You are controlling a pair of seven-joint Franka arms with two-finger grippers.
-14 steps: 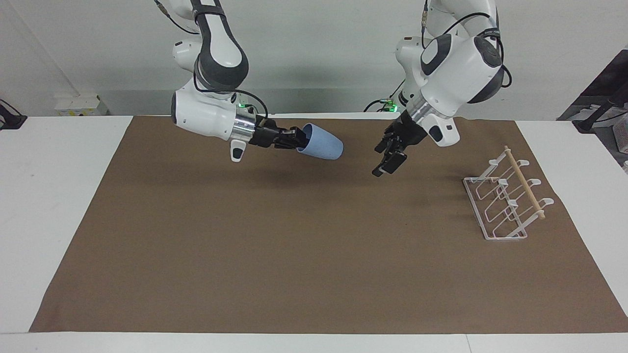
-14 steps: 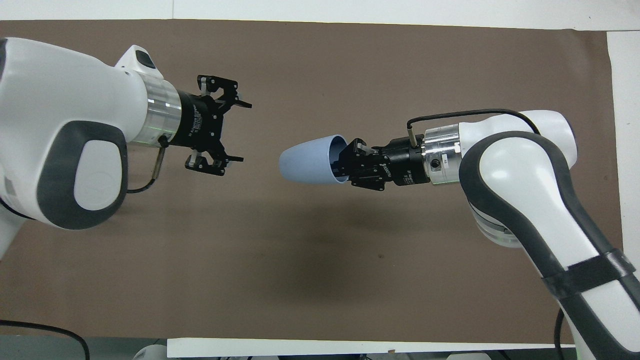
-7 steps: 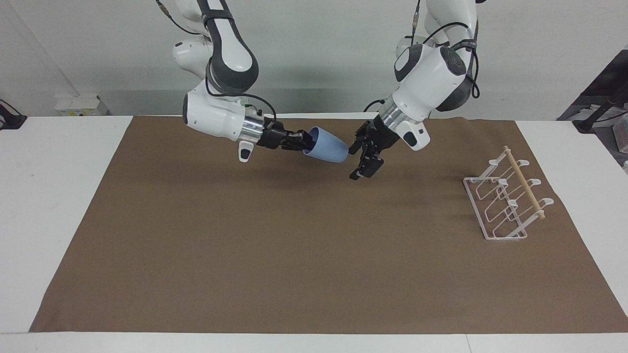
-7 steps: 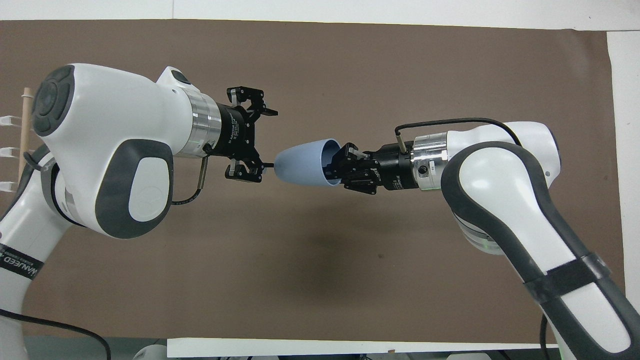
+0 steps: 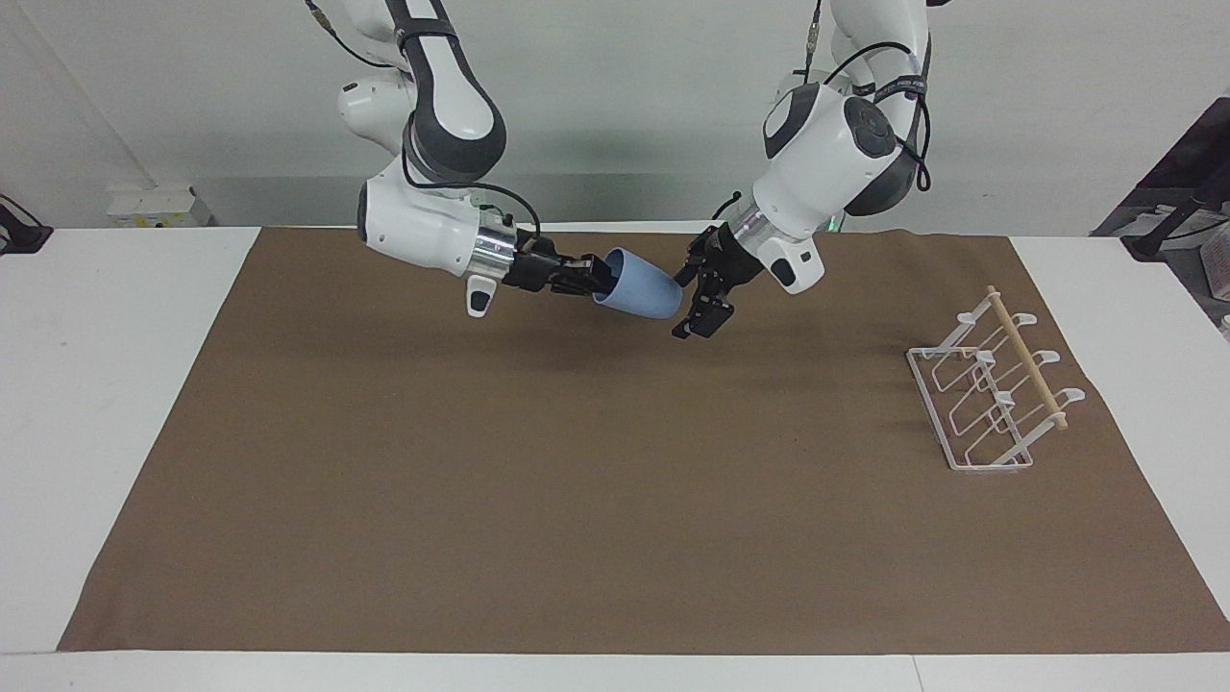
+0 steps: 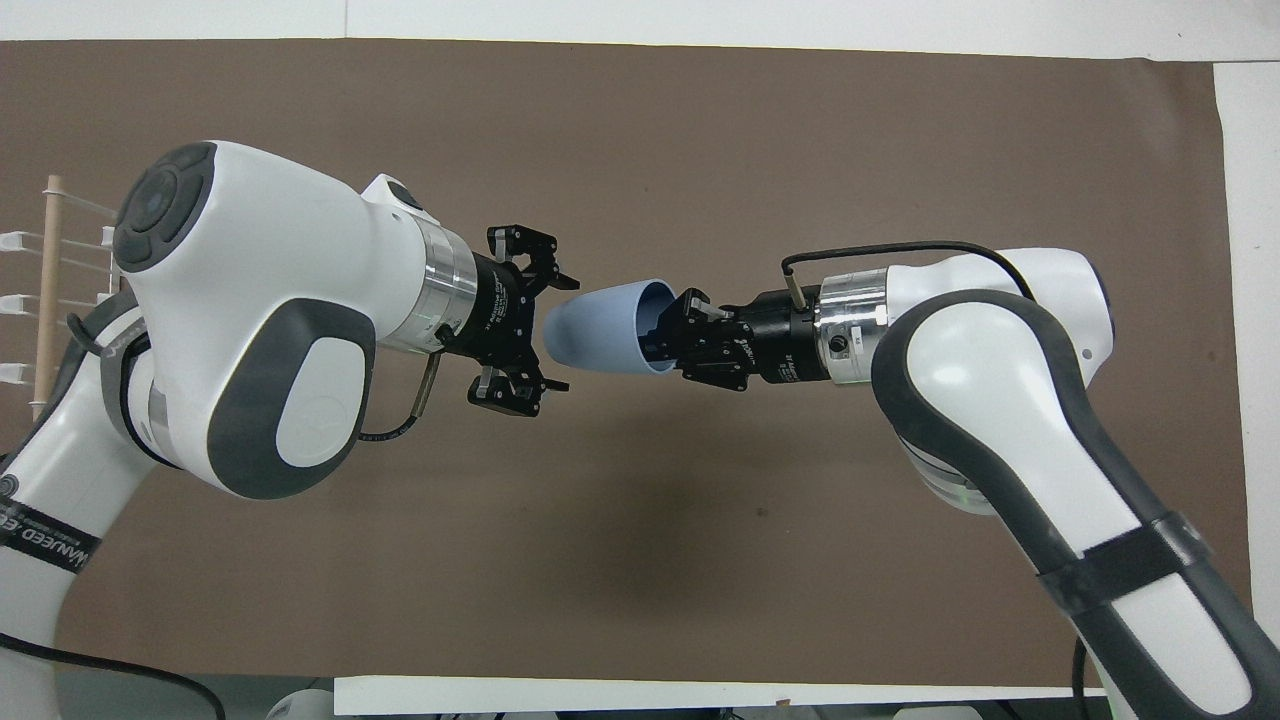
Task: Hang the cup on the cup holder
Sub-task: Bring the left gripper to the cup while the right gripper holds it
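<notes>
Closing in since a second ago, my left gripper (image 6: 545, 335) spreads its fingers around the base of the cup (image 6: 600, 325), held sideways above the table (image 5: 58, 384) by my right gripper (image 6: 672, 335) clamped on its rim, while only the facing view shows the whole cup holder (image 5: 995, 389) at my left arm's end.

Light-blue cup (image 5: 639, 284) sideways, aloft; white cup holder (image 5: 992, 391) upright

White arms (image 6: 250, 300), grey joints, black fingers (image 6: 520, 240), cables.
</notes>
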